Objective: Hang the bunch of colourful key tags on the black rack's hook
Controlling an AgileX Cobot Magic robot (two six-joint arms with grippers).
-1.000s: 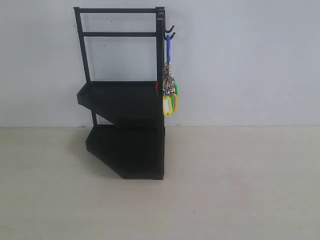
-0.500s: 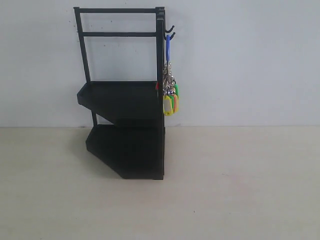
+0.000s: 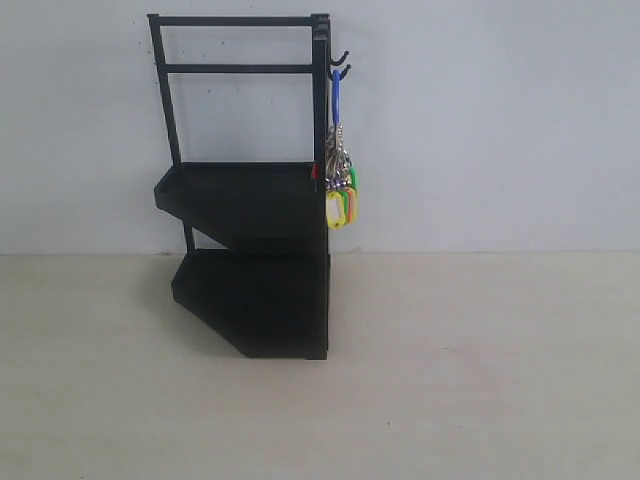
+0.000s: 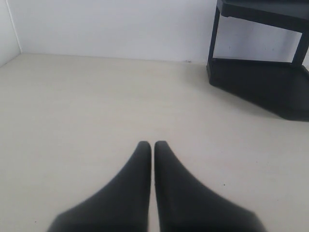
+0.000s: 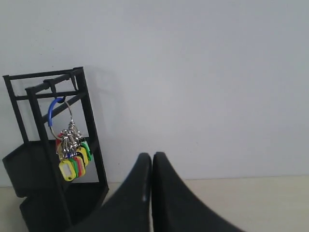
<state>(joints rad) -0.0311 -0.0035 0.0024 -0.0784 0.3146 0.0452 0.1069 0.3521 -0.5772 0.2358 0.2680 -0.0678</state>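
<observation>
The colourful key tag bunch (image 3: 340, 200) hangs by its blue-sleeved ring from a small hook (image 3: 342, 70) on the upper right corner of the black rack (image 3: 250, 300). In the right wrist view the bunch (image 5: 72, 162) dangles from the rack (image 5: 91, 135), well apart from my right gripper (image 5: 152, 155), which is shut with nothing in it. My left gripper (image 4: 153, 143) is shut and empty above the pale table, with the rack's base (image 4: 260, 87) off to one side. Neither gripper shows in the exterior view.
A white wall (image 3: 500, 120) stands behind the rack. The beige table surface (image 3: 450, 380) stretches in front of the rack and to both sides of it.
The tag bunch has swung slightly on its hook; my right gripper has moved down and sideways.
</observation>
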